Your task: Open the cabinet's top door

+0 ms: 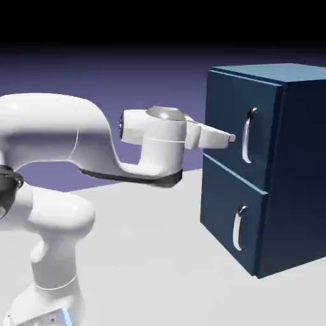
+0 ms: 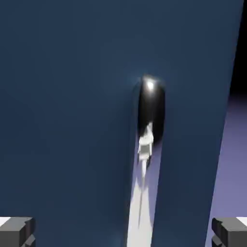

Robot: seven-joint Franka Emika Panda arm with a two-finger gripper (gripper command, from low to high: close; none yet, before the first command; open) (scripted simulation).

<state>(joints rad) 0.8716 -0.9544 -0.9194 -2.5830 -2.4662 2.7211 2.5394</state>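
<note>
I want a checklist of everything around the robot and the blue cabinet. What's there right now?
Surface: pale grey table, bare where it shows.
Job's things: the cabinet stands upright on the table; the top door looks shut, its silver handle untouched; the lower door also looks shut.
Clutter: nothing seen.
Grippers: the gripper is open and empty, level, pointing at the top door close to the handle; the hand view shows the handle between the two fingertips, not yet gripped.
Cables: nothing seen.
Surroundings: plain blue-violet backdrop, dark at the top.
</note>
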